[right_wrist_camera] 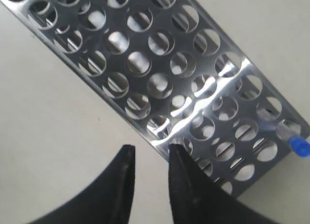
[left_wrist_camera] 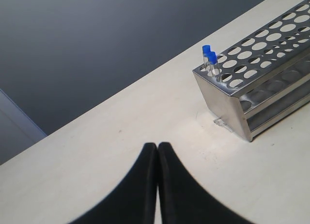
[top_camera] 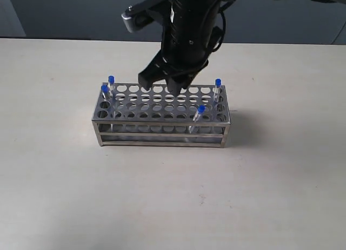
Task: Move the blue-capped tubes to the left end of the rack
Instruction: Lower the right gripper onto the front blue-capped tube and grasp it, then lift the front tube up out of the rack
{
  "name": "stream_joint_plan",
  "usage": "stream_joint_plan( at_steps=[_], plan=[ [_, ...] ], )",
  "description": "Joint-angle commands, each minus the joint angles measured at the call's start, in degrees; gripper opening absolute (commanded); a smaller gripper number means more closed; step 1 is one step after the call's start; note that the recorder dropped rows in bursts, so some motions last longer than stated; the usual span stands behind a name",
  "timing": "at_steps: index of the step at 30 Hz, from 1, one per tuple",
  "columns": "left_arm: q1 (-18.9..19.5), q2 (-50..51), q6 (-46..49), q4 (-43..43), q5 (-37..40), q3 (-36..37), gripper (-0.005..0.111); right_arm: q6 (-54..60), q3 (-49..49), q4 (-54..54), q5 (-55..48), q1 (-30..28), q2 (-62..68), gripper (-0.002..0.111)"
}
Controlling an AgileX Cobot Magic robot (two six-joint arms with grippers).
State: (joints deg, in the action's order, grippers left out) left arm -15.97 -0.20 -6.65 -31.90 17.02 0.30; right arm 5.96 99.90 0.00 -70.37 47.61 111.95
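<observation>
The grey metal rack [top_camera: 162, 116] stands mid-table. Two blue-capped tubes [top_camera: 111, 80] [top_camera: 105, 89] sit in holes at its left end. A third tube [top_camera: 218, 83] stands at the back right corner, and a fourth [top_camera: 200, 109] leans in the front row near the right end. My right gripper [top_camera: 160, 85] hangs mostly shut just above the rack's back edge near the middle, nothing between its fingers [right_wrist_camera: 151, 149]. My left gripper [left_wrist_camera: 158, 145] is shut and empty over bare table, off the rack's left end [left_wrist_camera: 220, 100], where the two tubes [left_wrist_camera: 207, 50] [left_wrist_camera: 212, 58] show.
The rack [right_wrist_camera: 160, 79] fills the right wrist view, with one blue cap [right_wrist_camera: 300, 145] at its edge. A dark wall [top_camera: 65, 12] runs behind the beige table [top_camera: 162, 201]. The left arm does not show in the exterior view.
</observation>
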Motion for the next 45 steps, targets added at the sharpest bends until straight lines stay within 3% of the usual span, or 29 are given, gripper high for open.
stream_joint_plan(
  at_steps=[1, 9, 33, 35, 39, 45],
  plan=[
    [-0.22, 0.20, -0.28, 0.10, -0.12, -0.30, 0.001, -0.55, -4.36, -1.44, 0.40, -0.28, -0.90, 0.025],
    [-0.22, 0.20, -0.28, 0.10, -0.24, -0.30, 0.001, -3.08, -7.18, -9.25, 0.40, -0.28, -0.90, 0.025],
    [-0.22, 0.20, -0.28, 0.10, -0.24, -0.30, 0.001, -3.22, -7.31, -7.53, 1.98, -0.28, 5.45, 0.025],
    [-0.22, 0.20, -0.28, 0.10, -0.24, -0.30, 0.001, -3.22, -7.31, -7.58, 1.98, -0.28, 5.85, 0.022],
    [-0.22, 0.20, -0.28, -0.23, -0.34, -0.30, 0.001, -3.22, -7.31, -8.83, 1.98, -0.28, 5.85, -0.001],
    [-0.22, 0.20, -0.28, -0.23, -0.34, -0.30, 0.001, -3.22, -7.31, -10.38, 1.98, -0.28, 3.24, -0.001]
  ],
)
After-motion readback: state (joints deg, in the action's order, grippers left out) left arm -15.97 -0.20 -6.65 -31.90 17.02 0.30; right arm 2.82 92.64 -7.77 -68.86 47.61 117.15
